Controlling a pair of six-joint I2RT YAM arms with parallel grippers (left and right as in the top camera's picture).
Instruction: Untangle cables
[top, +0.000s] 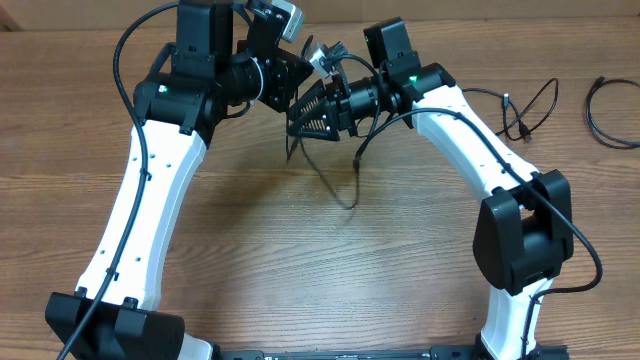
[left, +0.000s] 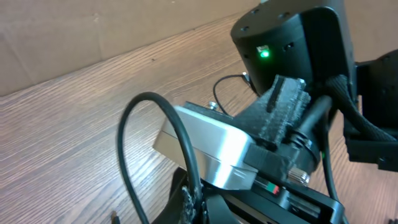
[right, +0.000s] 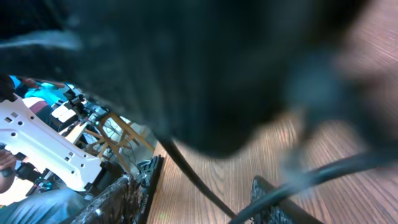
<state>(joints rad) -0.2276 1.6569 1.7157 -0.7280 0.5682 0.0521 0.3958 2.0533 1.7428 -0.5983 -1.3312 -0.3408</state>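
Black cables (top: 335, 180) hang from the upper centre of the overhead view, where both arms meet, down toward the desk (top: 300, 280). The left gripper (top: 283, 80) is clamped tight, on what I cannot tell.

In the left wrist view, the other arm's silver camera housing (left: 211, 149) crowds the frame.

In the right wrist view, the right gripper (right: 196, 199) stands partly open, with a thin cord (right: 189, 174) running between its fingers. Closing off-centre could miss that strand, pulling hard could cinch the tangle, and the arms look close enough to collide.

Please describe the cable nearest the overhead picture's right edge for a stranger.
On the wooden table, look right of the right arm. Of two thin black cables there, the outer cable is a C-shaped curve cut by the frame edge; the inner cable loops beside the arm.
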